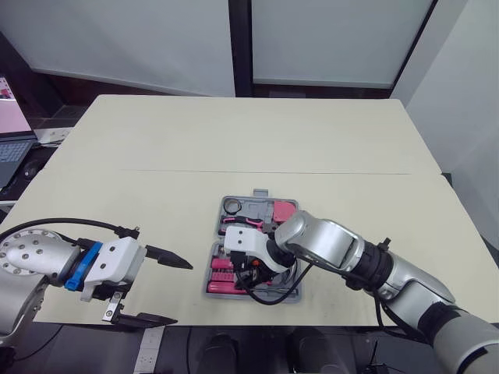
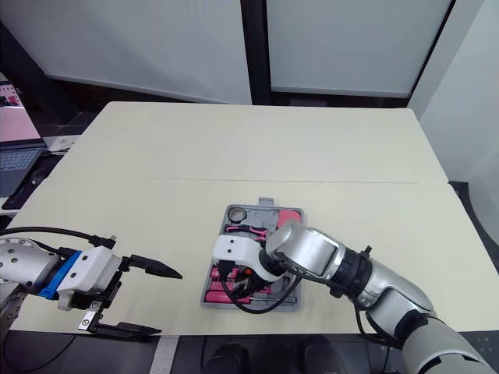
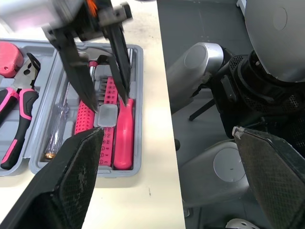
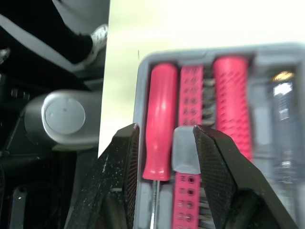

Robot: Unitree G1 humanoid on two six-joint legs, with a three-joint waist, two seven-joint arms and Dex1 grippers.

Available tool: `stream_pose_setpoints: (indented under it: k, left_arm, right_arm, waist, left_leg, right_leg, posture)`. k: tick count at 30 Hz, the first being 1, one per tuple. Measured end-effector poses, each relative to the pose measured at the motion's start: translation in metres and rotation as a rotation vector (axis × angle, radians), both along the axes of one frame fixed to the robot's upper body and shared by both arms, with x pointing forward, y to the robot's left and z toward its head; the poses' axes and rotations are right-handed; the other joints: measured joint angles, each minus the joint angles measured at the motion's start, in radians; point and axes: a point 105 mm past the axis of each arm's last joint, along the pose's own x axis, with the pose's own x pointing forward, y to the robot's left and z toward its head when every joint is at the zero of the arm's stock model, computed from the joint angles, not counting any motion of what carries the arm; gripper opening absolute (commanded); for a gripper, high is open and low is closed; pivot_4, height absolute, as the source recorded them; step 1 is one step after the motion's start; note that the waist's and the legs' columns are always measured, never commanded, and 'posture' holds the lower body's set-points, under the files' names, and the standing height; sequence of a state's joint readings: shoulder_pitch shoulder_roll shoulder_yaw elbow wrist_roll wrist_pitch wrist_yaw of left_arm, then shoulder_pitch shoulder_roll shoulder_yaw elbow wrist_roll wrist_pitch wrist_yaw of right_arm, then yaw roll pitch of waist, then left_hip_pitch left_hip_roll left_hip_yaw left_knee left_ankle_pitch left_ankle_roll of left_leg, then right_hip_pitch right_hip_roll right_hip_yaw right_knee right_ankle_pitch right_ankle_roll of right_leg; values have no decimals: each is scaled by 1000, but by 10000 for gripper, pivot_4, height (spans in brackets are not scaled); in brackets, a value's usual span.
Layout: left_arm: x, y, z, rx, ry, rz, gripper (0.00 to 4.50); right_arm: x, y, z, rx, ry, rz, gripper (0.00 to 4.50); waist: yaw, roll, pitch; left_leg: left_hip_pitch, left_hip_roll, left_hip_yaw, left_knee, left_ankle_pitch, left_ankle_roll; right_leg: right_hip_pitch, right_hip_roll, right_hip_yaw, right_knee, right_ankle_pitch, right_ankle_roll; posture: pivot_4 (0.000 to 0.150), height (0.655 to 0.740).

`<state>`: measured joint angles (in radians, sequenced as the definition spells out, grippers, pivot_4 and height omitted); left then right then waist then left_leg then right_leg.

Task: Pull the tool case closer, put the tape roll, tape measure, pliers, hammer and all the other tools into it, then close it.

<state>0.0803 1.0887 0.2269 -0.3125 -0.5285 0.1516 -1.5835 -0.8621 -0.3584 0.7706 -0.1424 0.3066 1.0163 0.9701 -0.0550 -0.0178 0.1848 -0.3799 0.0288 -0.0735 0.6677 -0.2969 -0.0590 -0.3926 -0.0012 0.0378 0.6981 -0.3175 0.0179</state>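
The grey tool case (image 1: 221, 209) lies open near the table's front edge. In its far half are a ring-shaped tape roll (image 1: 231, 206), a pink tape measure (image 1: 284, 210) and pink-handled pliers (image 1: 242, 224). Its near half holds a pink screwdriver (image 3: 125, 138), a pink bit strip (image 3: 108, 143) and the hammer (image 3: 95, 59). My right gripper (image 3: 109, 107) hangs over the near half, part open and empty above a small grey block (image 4: 185, 150) on the bit strip. My left gripper (image 1: 181, 292) stands open at the table's front left, well apart from the case.
The cream table (image 1: 234, 140) stretches wide behind and beside the case, with a thin seam across its middle. A laptop (image 1: 12, 148) sits off the table's far left. The table's front edge runs just below the case.
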Motion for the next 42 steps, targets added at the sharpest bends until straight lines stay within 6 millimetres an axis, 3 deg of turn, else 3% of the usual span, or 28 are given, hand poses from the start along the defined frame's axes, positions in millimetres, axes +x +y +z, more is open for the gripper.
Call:
stream_pose_setpoints:
  k: [1,5,11,18,27,30,33,36,40,42]
  left_arm:
    - [0,0,0,0,2,0,45000]
    - [1,0,0,0,0,-2,45000]
    - [2,-2,-1,1,1,-16,45000]
    - [5,-1,1,-1,-9,-4,45000]
    - [4,0,-3,-2,5,9,45000]
    - [9,0,-3,-23,-6,67,45000]
    - [25,3,-4,-62,-40,194,45000]
    - [45,15,-7,-39,-105,334,45000]
    - [67,31,-17,-32,-147,500,35730]
    - [77,31,-22,-20,-159,535,29563]
  right_arm:
    - [0,-4,2,22,-12,24,19995]
    - [-8,-20,-12,73,-107,193,12031]
    - [-15,-17,-29,117,-139,264,190]
    - [-9,-13,-49,91,-164,234,190]
    - [-8,-12,-50,87,-177,263,190]
    - [-2,-16,-34,153,-139,209,190]
    - [15,-21,10,273,-178,108,190]
    - [37,-48,28,247,-257,-24,190]
    - [63,-113,18,70,-282,-279,0]
    - [63,-130,17,31,-298,-325,0]
  waist:
    - [0,0,0]
    - [0,0,0]
    - [-5,0,0]
    - [-1,0,0]
    - [-1,0,0]
    - [0,0,0]
    - [1,0,0]
    - [5,0,0]
    - [19,0,0]
    - [22,0,0]
  left_leg:
    - [0,0,0,0,0,0]
    - [0,0,1,0,0,0]
    - [2,1,1,0,0,0]
    - [1,0,2,0,0,0]
    - [4,0,1,0,0,0]
    - [4,0,1,0,0,0]
    - [3,0,0,0,0,0]
    - [3,0,0,0,0,0]
    - [1,-1,0,0,0,0]
    - [1,-1,1,0,0,0]
  right_leg:
    - [0,0,0,0,0,0]
    - [1,0,0,-1,0,0]
    - [1,3,1,1,0,0]
    - [1,3,1,1,0,0]
    - [3,3,1,1,0,0]
    - [3,2,1,1,0,0]
    - [3,1,1,1,0,0]
    - [3,0,1,0,0,0]
    - [3,0,1,-1,0,0]
    - [2,-1,1,-1,0,0]
  posture:
    - [1500,7400]
    - [1500,7400]
    - [1500,7400]
    - [1500,7400]
    - [1500,7400]
    - [1500,7400]
    - [1500,7400]
    - [1500,7400]
    - [1500,7400]
    - [1500,7400]
